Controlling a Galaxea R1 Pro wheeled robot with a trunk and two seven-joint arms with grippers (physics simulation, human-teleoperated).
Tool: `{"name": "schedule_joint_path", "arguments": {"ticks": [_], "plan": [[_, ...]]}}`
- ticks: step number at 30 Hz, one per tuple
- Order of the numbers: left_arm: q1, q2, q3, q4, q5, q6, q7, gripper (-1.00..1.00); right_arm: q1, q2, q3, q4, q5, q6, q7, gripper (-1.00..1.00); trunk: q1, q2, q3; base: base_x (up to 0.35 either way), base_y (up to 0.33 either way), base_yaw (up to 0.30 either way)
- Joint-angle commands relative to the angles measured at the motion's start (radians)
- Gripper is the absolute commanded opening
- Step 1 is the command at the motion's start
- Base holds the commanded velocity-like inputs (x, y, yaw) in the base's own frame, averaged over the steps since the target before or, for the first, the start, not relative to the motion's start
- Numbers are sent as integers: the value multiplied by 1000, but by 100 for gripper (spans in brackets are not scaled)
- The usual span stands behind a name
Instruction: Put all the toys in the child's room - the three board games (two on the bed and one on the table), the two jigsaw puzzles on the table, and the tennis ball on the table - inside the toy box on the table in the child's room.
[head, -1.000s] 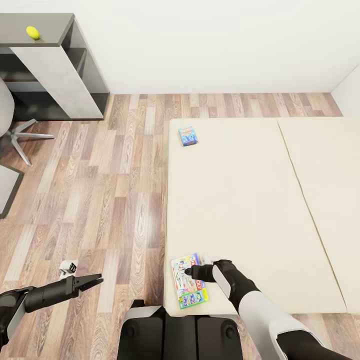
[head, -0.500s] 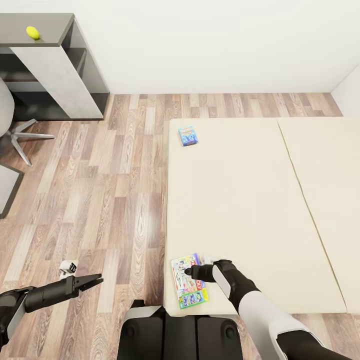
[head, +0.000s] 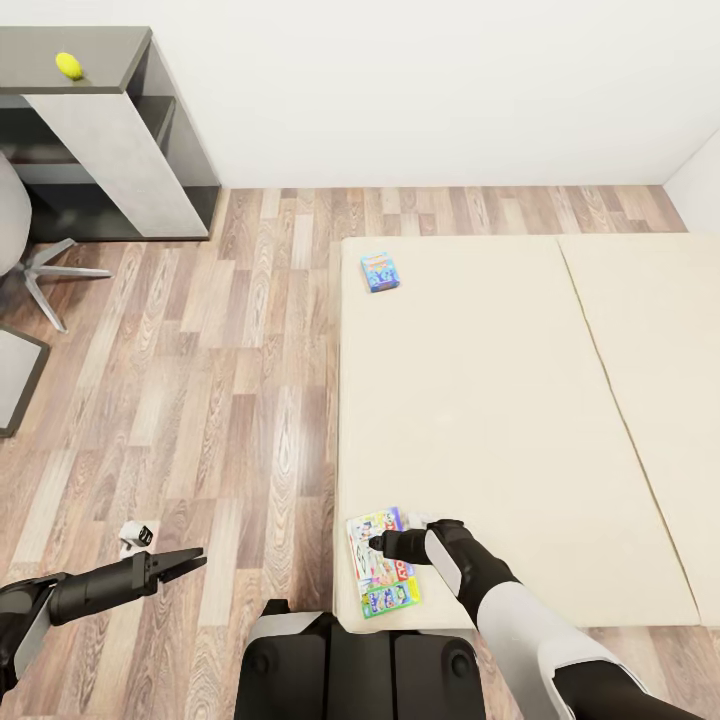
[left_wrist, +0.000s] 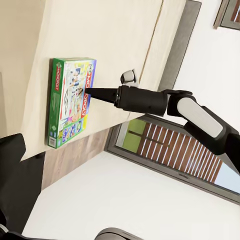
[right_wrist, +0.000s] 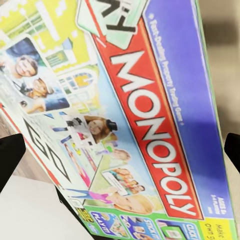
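1. We see the green-edged Monopoly box (head: 382, 562) flat at the beige mattress bed's (head: 480, 400) near corner, above wood-plank floor (head: 220, 380).
2. Our right gripper (head: 378, 543) rests over it, jaws wide open, grasping nothing.
3. Our left gripper (head: 190, 560) hangs open, empty.
4. A small blue-teal box (head: 379, 271) lies at the far corner; a yellow-green ball (head: 68, 66) sits on the dark cabinet (head: 120, 60).

The green-edged board game box (right_wrist: 125, 130) directly under the right tool (head: 375, 543) carries "MONOPOLY" in large white capitals on a red band across its lid; beside the band, on the blue field, runs a line of small white print, too fine to read surely; the lid's strip of small panels shows scraps of lettering, too blurred to read; on the smaller blue-teal box (head: 380, 271), well apart from the tool on the bed (head: 480, 400), nothing can be read.
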Motion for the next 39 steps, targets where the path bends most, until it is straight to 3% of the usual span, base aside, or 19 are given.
{"name": "schedule_joint_path", "arguments": {"ticks": [1, 39], "plan": [[0, 0, -1, 0, 0, 11, -4, 100, 0, -1, 6, -1, -9, 4, -3, 100, 1, -1, -1, 0, 4, 0], [-1, 0, -1, 0, 0, 11, -4, 100, 0, 5, 6, -1, -9, 3, -3, 100, 1, -1, -1, 0, 17, 0]]}}
